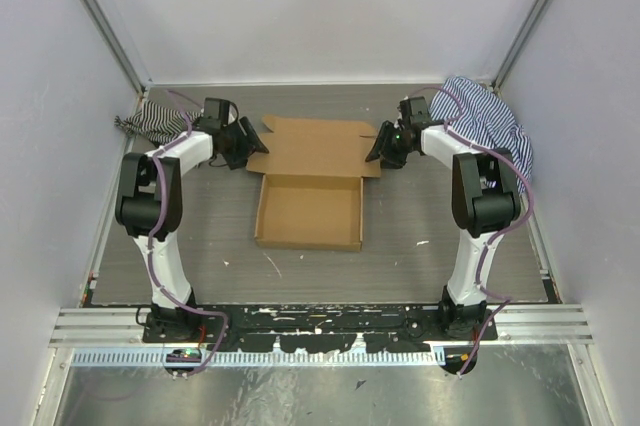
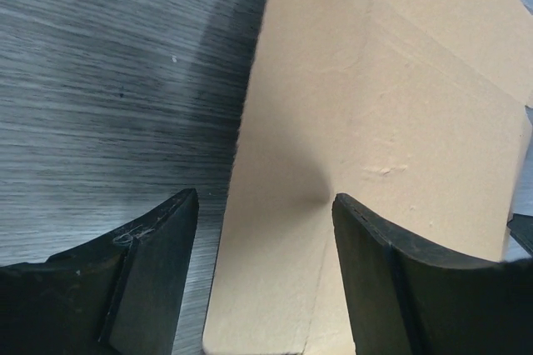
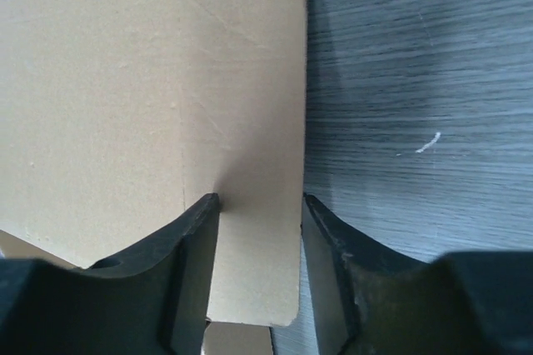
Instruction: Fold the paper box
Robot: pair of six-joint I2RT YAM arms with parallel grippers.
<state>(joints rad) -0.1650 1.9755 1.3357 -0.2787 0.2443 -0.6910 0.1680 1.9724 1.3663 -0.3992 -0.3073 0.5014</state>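
A: Where's the box (image 1: 310, 208)?
B: Middle of the table (image 1: 200, 236), lid flat on the far side.
A: Tools?
B: The left gripper (image 2: 265, 201) gapes around the left flap (image 2: 283, 122); the right gripper (image 3: 260, 201) straddles the right flap (image 3: 250, 80), clamped or not, cannot tell.

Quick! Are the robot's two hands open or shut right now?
Left gripper: open, jaws either side of a paper box flap, not pinching.
Right gripper: open but narrower, around another flap's edge, nothing held.
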